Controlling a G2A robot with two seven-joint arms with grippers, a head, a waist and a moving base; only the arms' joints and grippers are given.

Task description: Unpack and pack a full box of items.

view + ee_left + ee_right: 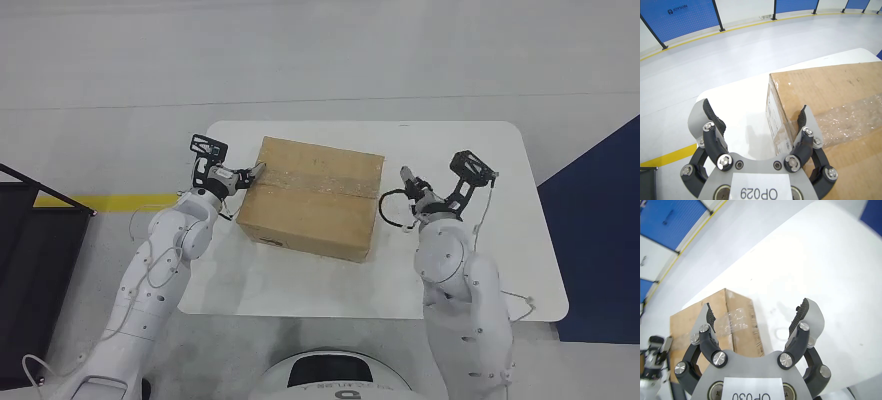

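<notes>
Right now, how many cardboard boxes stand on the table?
1. The cardboard box sits closed and taped at the middle of the white table, between the left end effector and the right end effector. What it holds is hidden.

Probably a lab: blue barriers (687,20), yellow floor line (668,154).

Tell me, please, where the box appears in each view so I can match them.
Top view: box on the table, between left gripper and right gripper.
Left wrist view: box edge between the open fingers.
Right wrist view: box beyond the open fingers, one overlapping it.
Shared landmark: clear tape across its top.
</notes>
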